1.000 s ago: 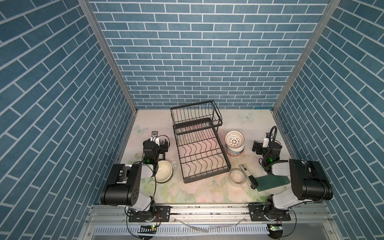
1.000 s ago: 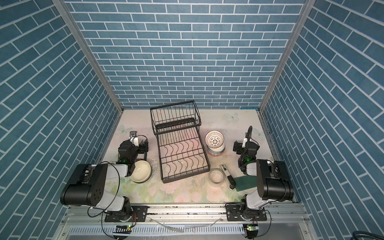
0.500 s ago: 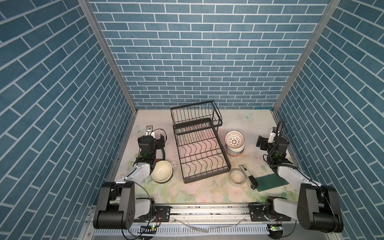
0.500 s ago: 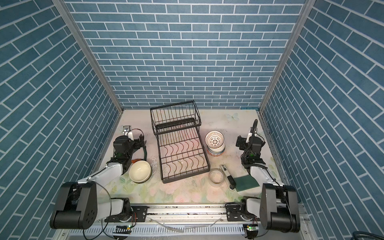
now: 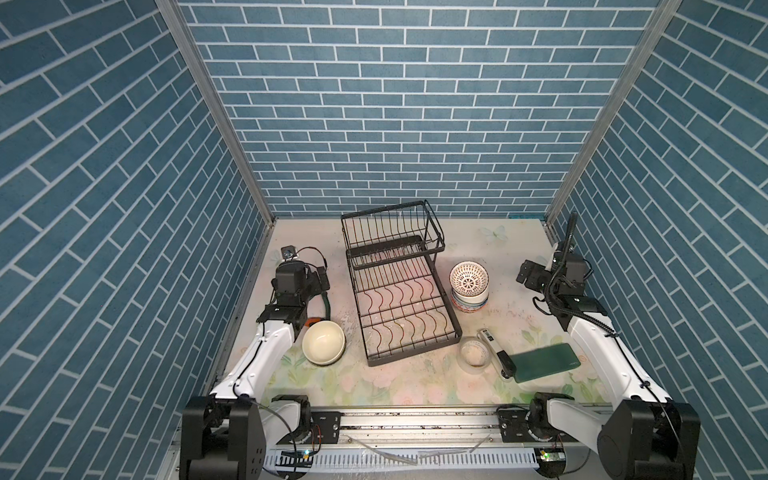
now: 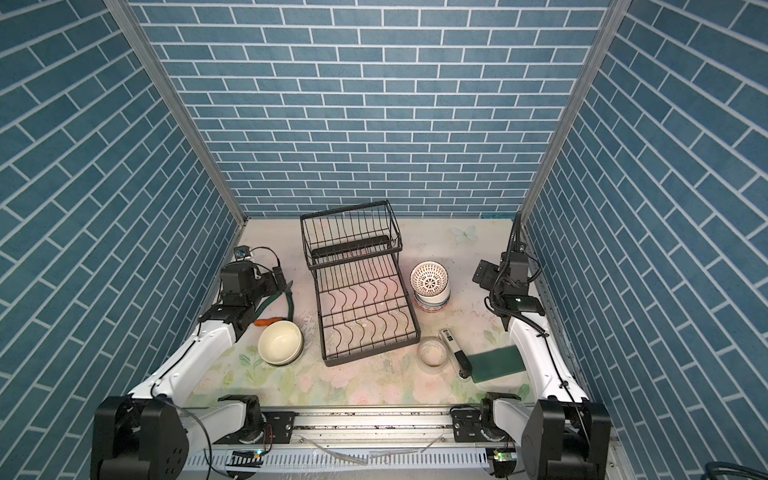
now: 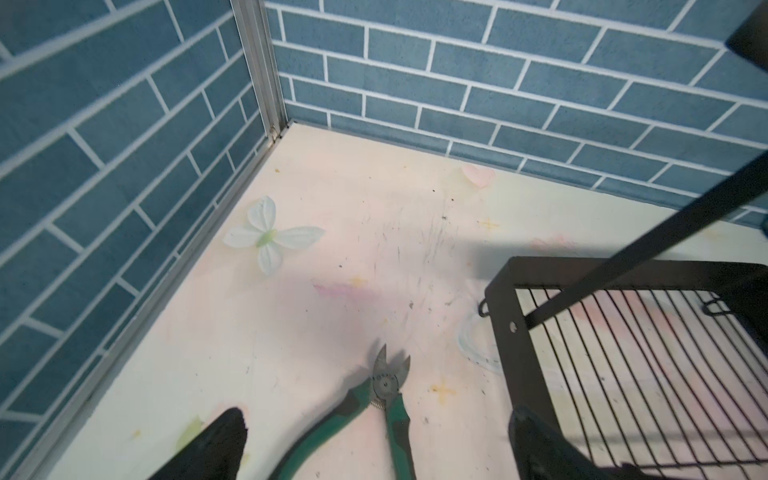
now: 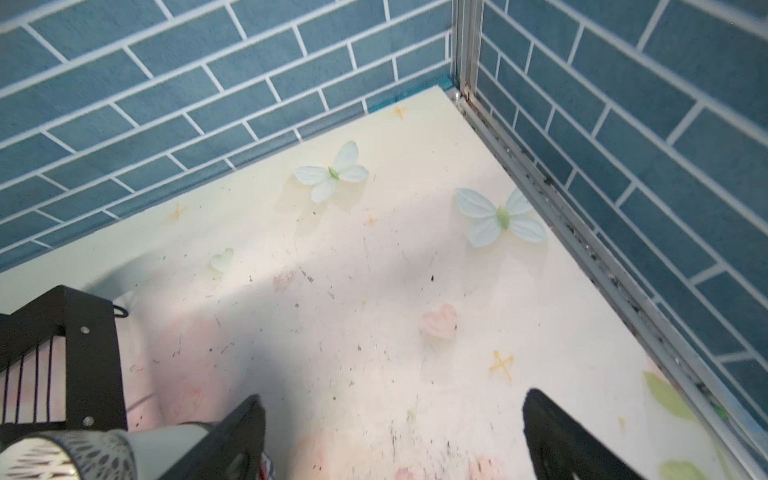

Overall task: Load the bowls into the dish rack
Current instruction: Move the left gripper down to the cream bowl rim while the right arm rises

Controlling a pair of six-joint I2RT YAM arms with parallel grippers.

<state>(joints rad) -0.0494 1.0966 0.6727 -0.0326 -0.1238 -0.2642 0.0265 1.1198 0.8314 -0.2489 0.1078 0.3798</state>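
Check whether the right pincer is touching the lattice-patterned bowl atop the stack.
Apart. The open right pincer overlaps the lattice-patterned bowl in the right wrist view, but both top views show bare table between them.

Black two-tier wire dish rack — metal rod and flat strip under an even matt black coating.
Plain cream round bowl: glazed ceramic, smooth, soft gloss.
White bowl with dark lattice inside, on top of its stack: same glazed, smooth look.
Pale floral-print tabletop: smooth sheet with a low sheen, scuffed and speckled with dark marks.
Green-handled side cutters — dull grey steel jaws, matt plastic-looking grips.
Blue brick-pattern walls: matt, faintly grainy.
Silver corner post: bare metal, satin finish.
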